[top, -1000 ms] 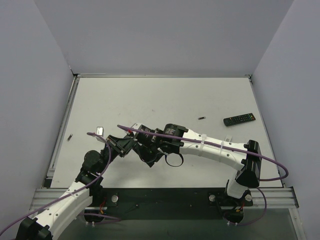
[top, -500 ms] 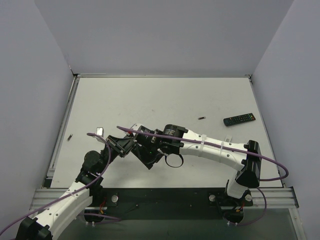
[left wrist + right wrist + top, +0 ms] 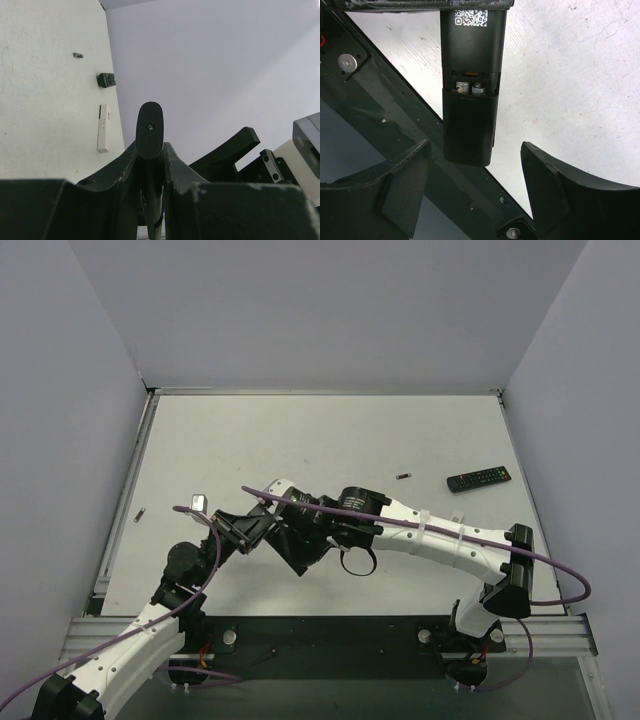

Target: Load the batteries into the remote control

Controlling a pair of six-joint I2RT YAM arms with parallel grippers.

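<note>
My left gripper [image 3: 150, 152] clamps the remote [image 3: 472, 47], 2 batteries [image 3: 470, 88] seated; I judge my right gripper [image 3: 475, 180], spread astride it, must push the cover [image 3: 469, 130] shut.

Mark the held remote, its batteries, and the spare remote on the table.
held remote [image 3: 472, 50], right wrist view, back of body
batteries [image 3: 463, 88], right wrist view, left cell's end
spare remote [image 3: 478, 479], top view, middle

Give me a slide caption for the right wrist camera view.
Open right end effector flanks the remote, whose back cover sits partly slid, exposing two batteries.
</note>
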